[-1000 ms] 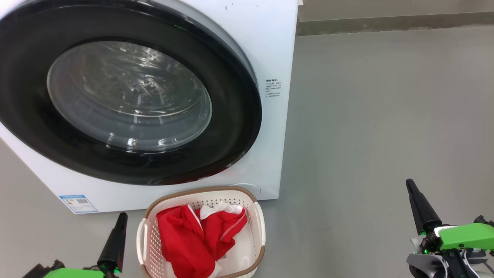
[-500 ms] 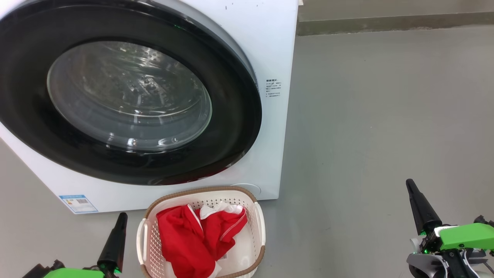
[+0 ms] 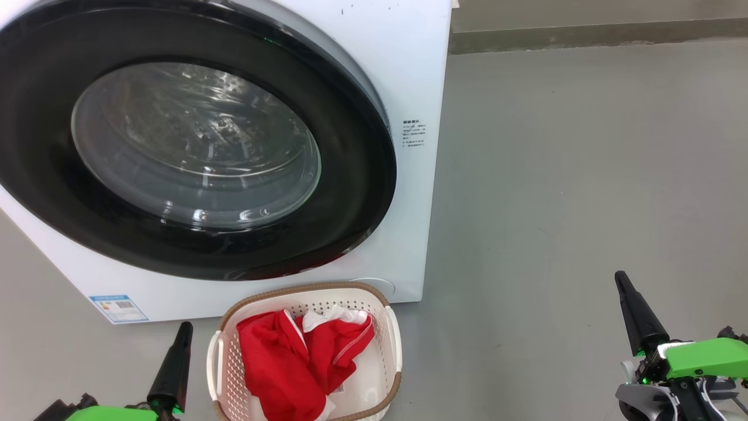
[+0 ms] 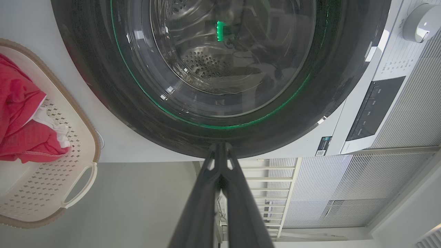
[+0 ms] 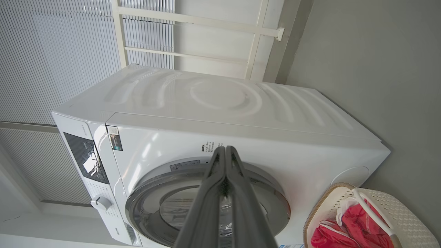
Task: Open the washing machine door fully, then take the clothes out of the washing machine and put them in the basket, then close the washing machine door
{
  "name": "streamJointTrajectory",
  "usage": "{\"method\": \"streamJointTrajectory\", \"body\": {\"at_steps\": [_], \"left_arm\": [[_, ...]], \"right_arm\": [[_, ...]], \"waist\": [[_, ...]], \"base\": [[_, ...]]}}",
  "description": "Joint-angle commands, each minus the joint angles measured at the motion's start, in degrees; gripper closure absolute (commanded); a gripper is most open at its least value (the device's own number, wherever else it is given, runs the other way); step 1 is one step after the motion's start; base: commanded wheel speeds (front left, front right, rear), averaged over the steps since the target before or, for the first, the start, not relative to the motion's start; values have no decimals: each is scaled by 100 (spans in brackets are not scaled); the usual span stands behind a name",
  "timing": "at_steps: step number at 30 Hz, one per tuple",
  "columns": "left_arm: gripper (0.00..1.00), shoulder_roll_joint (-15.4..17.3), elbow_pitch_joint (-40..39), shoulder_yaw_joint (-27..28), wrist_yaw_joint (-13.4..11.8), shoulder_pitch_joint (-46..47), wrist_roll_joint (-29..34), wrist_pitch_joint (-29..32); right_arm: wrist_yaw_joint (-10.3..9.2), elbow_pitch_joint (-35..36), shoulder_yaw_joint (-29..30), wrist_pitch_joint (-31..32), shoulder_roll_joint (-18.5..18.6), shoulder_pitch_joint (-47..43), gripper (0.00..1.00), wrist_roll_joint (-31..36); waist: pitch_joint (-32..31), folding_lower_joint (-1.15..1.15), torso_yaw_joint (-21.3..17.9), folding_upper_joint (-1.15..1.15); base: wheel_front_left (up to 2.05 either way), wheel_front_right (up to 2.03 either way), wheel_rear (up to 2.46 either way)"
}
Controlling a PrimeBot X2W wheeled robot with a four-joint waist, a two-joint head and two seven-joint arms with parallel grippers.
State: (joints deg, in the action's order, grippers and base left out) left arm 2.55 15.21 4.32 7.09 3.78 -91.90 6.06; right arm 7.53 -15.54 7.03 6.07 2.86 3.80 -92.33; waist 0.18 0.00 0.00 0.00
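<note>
The washing machine (image 3: 415,76) (image 5: 220,113) fills the upper left of the head view, and its door (image 3: 193,146) (image 4: 220,72) (image 5: 206,203), black-rimmed with a glass bowl, lies shut against it. On the floor in front stands the basket (image 3: 392,333) (image 4: 82,137) (image 5: 396,213) with the red and white clothes (image 3: 292,362) (image 4: 20,113) (image 5: 337,227) heaped inside. My left gripper (image 3: 186,326) (image 4: 220,146) hangs shut and empty just left of the basket. My right gripper (image 3: 619,276) (image 5: 224,148) hangs shut and empty far to the right, over bare floor.
Grey floor (image 3: 584,175) spreads to the right of the machine up to a wall base (image 3: 584,32). The control panel (image 5: 86,156) and dial (image 4: 418,22) sit at the machine's top. White slatted panels (image 5: 51,51) stand behind it.
</note>
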Motion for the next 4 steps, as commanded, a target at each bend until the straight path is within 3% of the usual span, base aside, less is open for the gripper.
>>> {"method": "streamJointTrajectory", "body": {"at_steps": [1, 4], "left_arm": [[100, 41, -117, 214, 40, 240, -32, 38], [100, 40, -117, 214, 40, 240, -31, 39]], "right_arm": [[-4, 153, -71, 25, 20, 236, 100, -1], [-4, 153, -70, 26, 19, 236, 100, 0]], "waist": [[0, 0, 0, 0], [0, 0, 0, 0]], "base": [[0, 0, 0], [0, 0, 0]]}}
